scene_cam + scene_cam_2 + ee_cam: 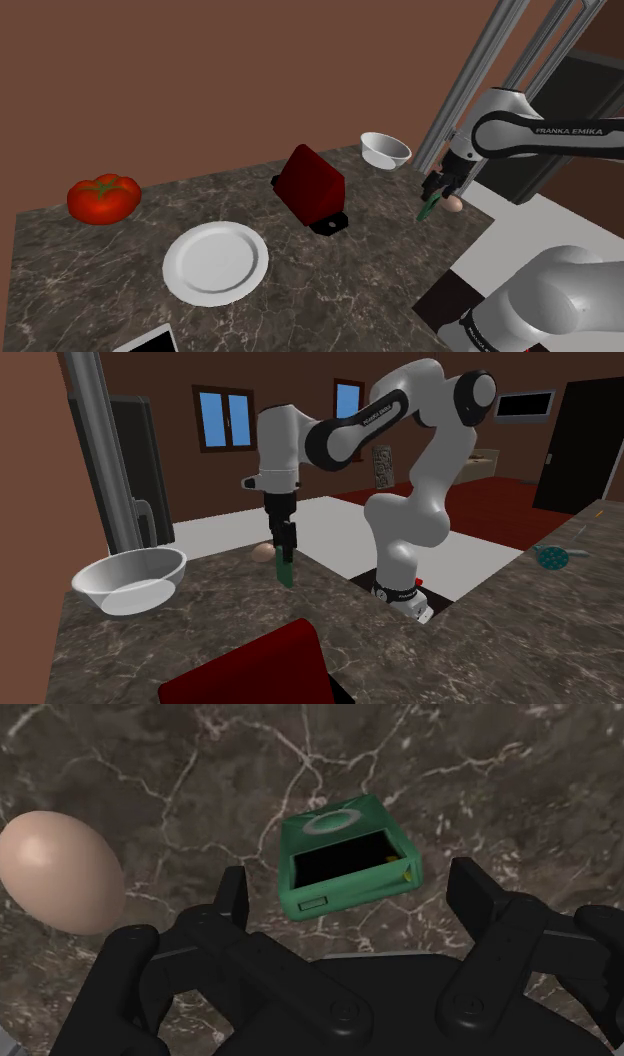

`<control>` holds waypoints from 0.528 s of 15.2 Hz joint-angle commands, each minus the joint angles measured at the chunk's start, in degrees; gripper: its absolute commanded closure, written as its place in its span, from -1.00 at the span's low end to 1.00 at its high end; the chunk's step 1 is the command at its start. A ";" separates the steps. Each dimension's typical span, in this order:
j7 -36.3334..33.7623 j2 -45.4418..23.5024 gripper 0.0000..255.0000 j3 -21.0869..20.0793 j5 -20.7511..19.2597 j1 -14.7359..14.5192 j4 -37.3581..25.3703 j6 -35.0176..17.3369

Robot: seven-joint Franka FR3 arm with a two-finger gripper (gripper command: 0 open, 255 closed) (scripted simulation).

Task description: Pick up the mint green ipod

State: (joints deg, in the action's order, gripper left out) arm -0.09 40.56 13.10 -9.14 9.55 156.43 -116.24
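The black gripper (352,888) hangs over the dark marbled counter (380,262) near the corner closest to the stand; its fingers (236,900) stand wide apart, and in the wrist view a strip of counter shows between each of them and the green ipod (340,864), so it grips nothing; the ipod lies between the fingers, its round wheel on the end farther from the hand and its black screen on the nearer end; in the shoulder view and the second exterior view the ipod appears as a narrow green strip just under the fingertips, steeply tilted and nearly on end; whether its lower end rests on the counter cannot be told; a pale brown egg (455,204) sits just beside the ipod, close to the counter's edge and apart from the fingers; a white bowl (385,156) stands near the back edge, to the shoulder view's left of the gripper; a red wedge-shaped object (312,182) on a black base sits toward the middle of the counter; a white plate (215,262) lies in front of it toward the shoulder view's left, and a red tomato (103,197) rests near the far left corner in that view.
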 commanded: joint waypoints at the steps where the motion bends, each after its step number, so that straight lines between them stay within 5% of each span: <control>1: 0.05 -0.87 -1.00 0.30 -0.20 0.05 0.96 -1.86; 4: 0.04 -1.45 -1.00 0.50 -0.35 0.09 1.85 -3.33; 5: -0.03 -1.48 1.00 0.44 -0.31 0.04 1.87 -3.37; 8: 0.00 -1.43 1.00 0.48 -0.36 0.08 2.02 -3.48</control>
State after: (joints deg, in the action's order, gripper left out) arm -0.08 39.18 13.61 -9.56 9.68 158.35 -119.71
